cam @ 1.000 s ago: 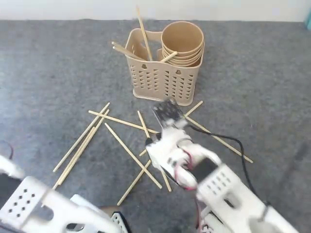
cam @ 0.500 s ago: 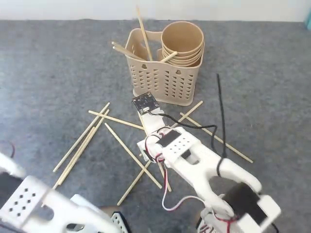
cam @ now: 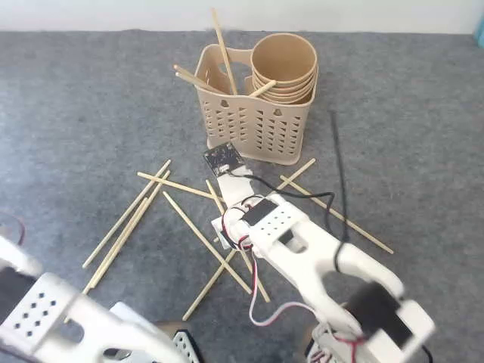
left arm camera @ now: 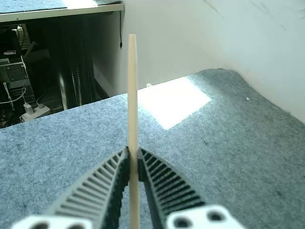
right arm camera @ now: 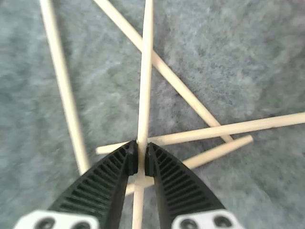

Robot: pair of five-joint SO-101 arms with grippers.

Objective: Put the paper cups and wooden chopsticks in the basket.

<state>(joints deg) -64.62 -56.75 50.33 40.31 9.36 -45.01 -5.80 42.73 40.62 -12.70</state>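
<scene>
Up close, left hand (left arm camera: 133, 153) clamps a raised chopstick (left arm camera: 132, 86), right hand (right arm camera: 140, 148) a lying chopstick (right arm camera: 147, 57).

The right arm (cam: 302, 249) is covering the spot where several chopsticks (cam: 204, 240) are crossing, and the left arm (cam: 45, 318) is running off the lower edge.

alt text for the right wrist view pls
The right gripper, its black ribbed fingers shut on a pale wooden chopstick, seen from close above. Several other wooden chopsticks lie crossed around it on the grey carpeted table.
</scene>
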